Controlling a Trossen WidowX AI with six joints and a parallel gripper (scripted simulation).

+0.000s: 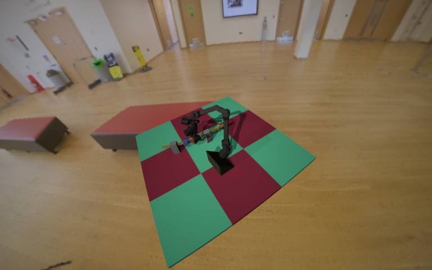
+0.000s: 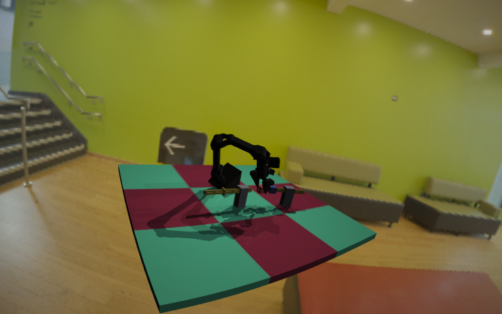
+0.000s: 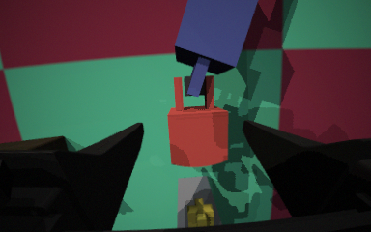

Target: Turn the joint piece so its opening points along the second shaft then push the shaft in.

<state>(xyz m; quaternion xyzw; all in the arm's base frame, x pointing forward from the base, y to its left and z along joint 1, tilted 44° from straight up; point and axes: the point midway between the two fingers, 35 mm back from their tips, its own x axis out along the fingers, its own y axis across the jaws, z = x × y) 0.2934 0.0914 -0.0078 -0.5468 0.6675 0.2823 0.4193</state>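
Observation:
In the wrist view the red square joint piece (image 3: 198, 135) hangs on its hinge from a blue part (image 3: 214, 31) above it. My gripper (image 3: 194, 126) is open, one black finger on each side of the red piece, both apart from it. Below it a grey block with a yellow shaft end (image 3: 200, 213) shows. In the top view the gripper (image 1: 193, 137) sits over the joint between two grey blocks (image 1: 174, 147) (image 1: 207, 135). In the exterior view the gripper (image 2: 263, 185) is beside the blue part (image 2: 272, 189), with the sliding yellow shaft (image 2: 221, 191) to the left.
The arm's black base (image 1: 219, 162) stands on the green and maroon checkered platform (image 1: 219, 171). A red bench (image 1: 140, 121) lies behind the platform, another bench (image 1: 31, 131) to the left.

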